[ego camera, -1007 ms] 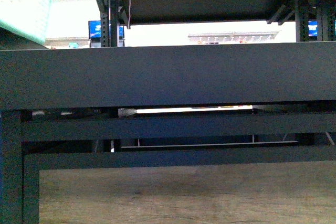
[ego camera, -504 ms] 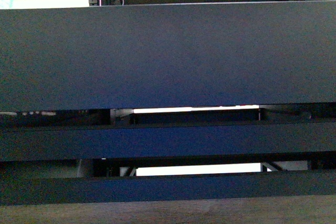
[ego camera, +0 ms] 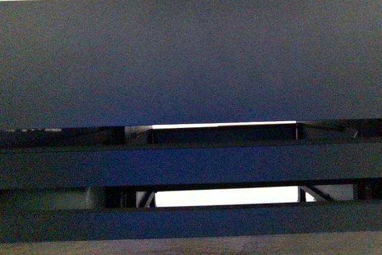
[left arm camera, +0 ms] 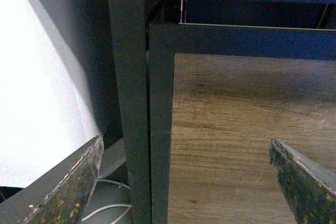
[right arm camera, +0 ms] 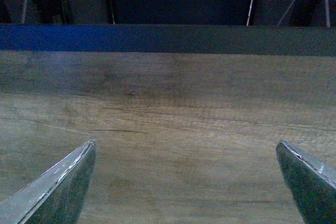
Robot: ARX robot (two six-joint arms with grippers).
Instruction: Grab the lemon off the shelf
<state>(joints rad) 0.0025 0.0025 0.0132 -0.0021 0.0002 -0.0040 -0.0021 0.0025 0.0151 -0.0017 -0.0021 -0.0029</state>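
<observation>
wood-grain flooring [right arm camera: 168, 98] runs under both wrist cameras, while dark bars of the shelf [ego camera: 191, 58] fill the front view, its broad front lip hiding whatever lies on the tray. the lemon shows in no picture, so neither its place nor its look can be told. the left gripper [left arm camera: 185, 142] hangs beside a shelf leg [left arm camera: 128, 103], jaws spread wide and empty; the right gripper [right arm camera: 186, 142] gapes likewise over bare floor. by my reading nothing is done yet: finding, reaching and grasping all remain.
</observation>
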